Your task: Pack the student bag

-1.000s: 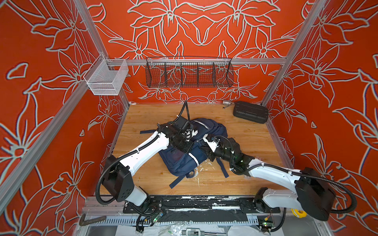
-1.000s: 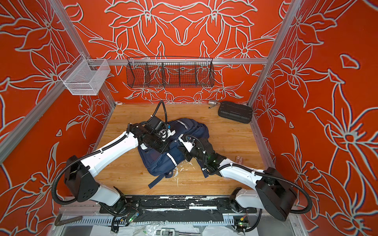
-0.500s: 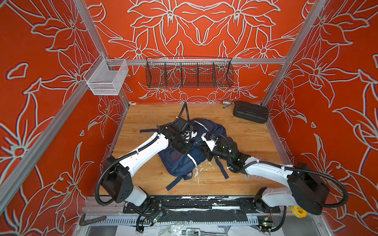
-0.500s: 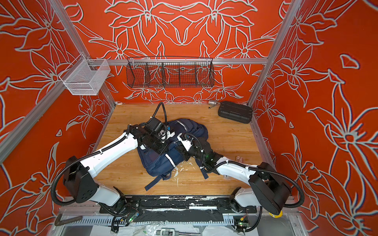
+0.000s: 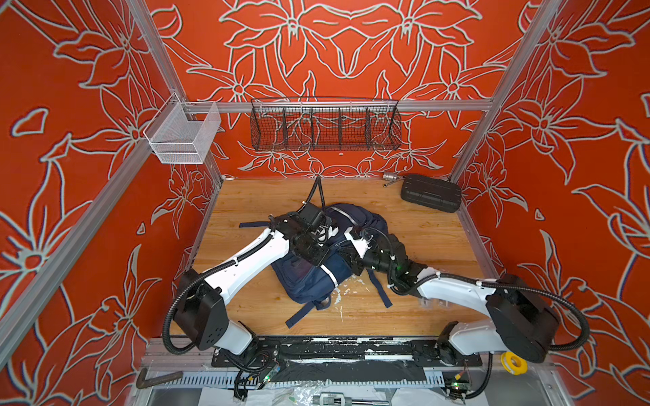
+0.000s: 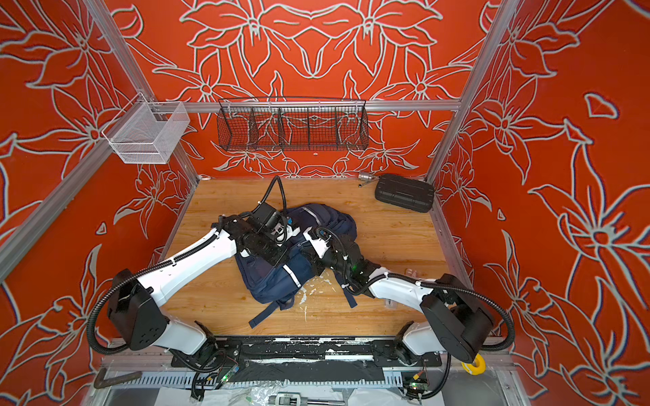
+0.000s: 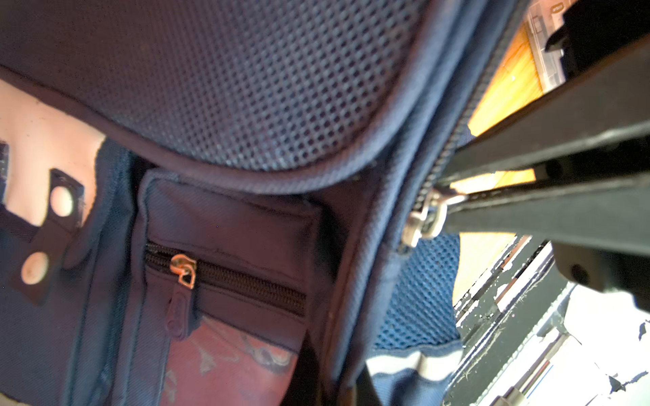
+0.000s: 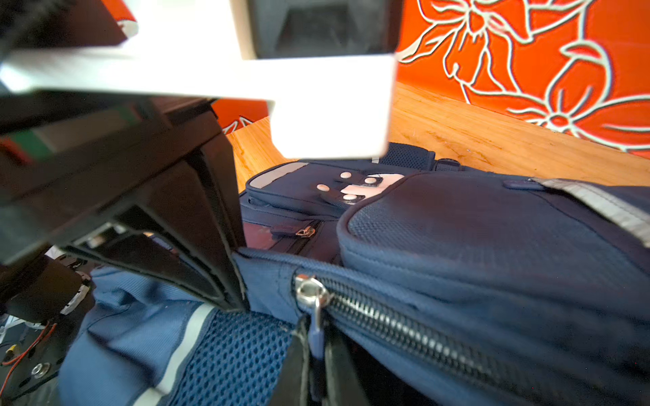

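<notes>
The student bag (image 5: 309, 281) lies slumped on the surface (image 5: 432, 239), well apart from the black case (image 5: 431, 192). It is soft cloth, likely to drag unless pinned. The left gripper (image 7: 446, 198) pinches its zip-end seam. The right gripper (image 8: 314, 355) is closed, seemingly on the zip pull (image 8: 317, 339), the sensible hold.

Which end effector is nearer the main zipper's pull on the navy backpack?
Right. The right end effector is shut on the zipper pull; the left end effector pinches the student bag fabric beside it.

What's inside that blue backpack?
Nothing visible: the zipper on the backpack is closed where it shows, hiding any contents. The right gripper pinches the zipper pull.
</notes>
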`<state>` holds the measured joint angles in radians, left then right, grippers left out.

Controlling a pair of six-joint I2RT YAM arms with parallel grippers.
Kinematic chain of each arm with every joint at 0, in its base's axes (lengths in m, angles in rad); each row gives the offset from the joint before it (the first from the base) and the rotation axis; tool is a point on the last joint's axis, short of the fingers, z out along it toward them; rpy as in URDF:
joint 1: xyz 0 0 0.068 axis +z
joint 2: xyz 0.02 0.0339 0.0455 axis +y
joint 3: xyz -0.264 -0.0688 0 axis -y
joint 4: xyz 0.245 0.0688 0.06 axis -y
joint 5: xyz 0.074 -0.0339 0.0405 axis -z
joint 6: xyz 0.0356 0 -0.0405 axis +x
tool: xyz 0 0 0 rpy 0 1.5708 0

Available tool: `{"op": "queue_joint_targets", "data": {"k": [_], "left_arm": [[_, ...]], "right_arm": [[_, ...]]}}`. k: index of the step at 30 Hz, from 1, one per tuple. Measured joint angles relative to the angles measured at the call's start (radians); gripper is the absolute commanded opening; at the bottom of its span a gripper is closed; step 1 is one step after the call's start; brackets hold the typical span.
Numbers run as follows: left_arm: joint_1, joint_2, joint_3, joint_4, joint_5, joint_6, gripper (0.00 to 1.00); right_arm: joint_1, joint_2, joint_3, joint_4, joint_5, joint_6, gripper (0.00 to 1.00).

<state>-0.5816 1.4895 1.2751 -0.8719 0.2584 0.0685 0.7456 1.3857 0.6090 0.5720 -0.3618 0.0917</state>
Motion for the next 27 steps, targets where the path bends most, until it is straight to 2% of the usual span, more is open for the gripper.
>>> {"op": "queue_joint_targets", "data": {"k": [10,14,19,27], "left_arm": [[0.0,-0.027,-0.028,0.016,-0.015,0.014,0.0],[-0.002,-0.053,-0.056,0.031,-0.043,0.024,0.0],[-0.002,-0.136,-0.125,0.053,-0.092,0.049,0.0],[-0.003,-0.251,-0.225,0.068,-0.15,0.082,0.0]], "right_arm": [[0.0,0.0,0.011,-0.018,-0.001,0.013,0.0],[0.012,-0.018,0.011,-0.042,0.057,0.027,0.0],[0.011,-0.089,0.013,-0.139,0.184,0.034,0.0],[-0.049,-0.142,0.023,-0.235,0.287,0.071,0.0]]}}
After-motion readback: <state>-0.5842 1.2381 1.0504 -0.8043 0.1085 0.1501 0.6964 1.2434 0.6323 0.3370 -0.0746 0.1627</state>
